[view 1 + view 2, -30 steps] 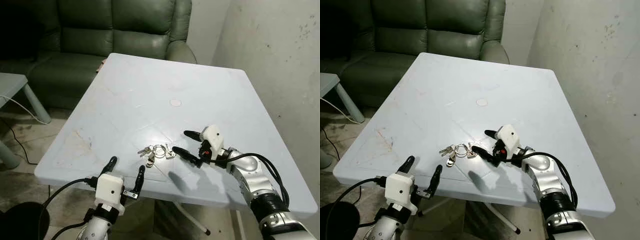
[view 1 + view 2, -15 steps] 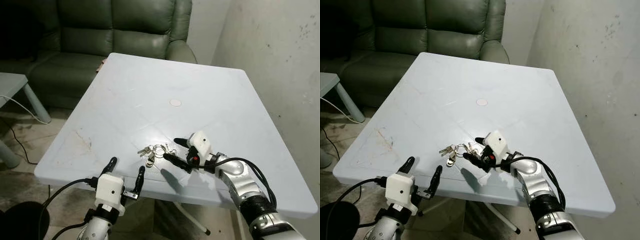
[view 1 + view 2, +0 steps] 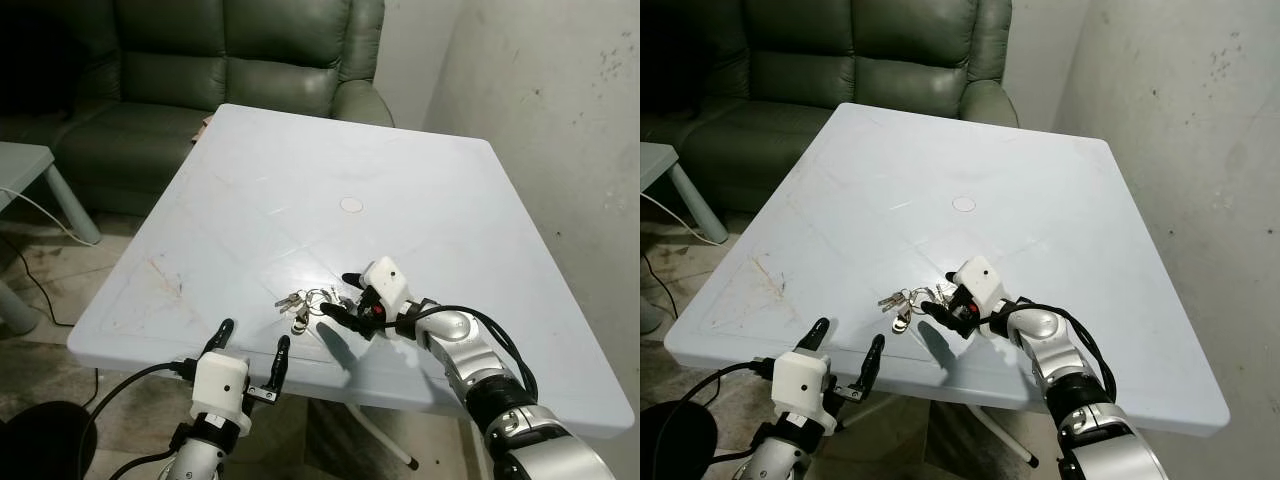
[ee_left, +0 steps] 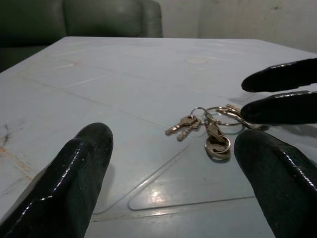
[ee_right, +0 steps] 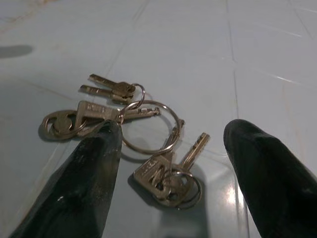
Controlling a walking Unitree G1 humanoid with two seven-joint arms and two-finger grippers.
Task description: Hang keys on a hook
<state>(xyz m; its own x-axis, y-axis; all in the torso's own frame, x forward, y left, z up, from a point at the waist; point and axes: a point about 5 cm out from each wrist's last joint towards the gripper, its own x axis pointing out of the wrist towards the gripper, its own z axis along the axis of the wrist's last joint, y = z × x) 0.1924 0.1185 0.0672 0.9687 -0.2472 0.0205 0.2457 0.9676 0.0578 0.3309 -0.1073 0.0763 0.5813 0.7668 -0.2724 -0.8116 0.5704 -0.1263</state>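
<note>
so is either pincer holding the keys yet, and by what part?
Nothing is held. The right pincer is open, its fingers straddling the keys, which lie flat on the table. The left pincer is open at the near table edge.

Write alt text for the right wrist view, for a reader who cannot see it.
A bunch of keys on linked metal rings lies flat on a pale blue table, seen close up between the two black fingers of the right pincer, which is open with a finger on either side of the nearest key. None of the keys has been lifted off the table.
</note>
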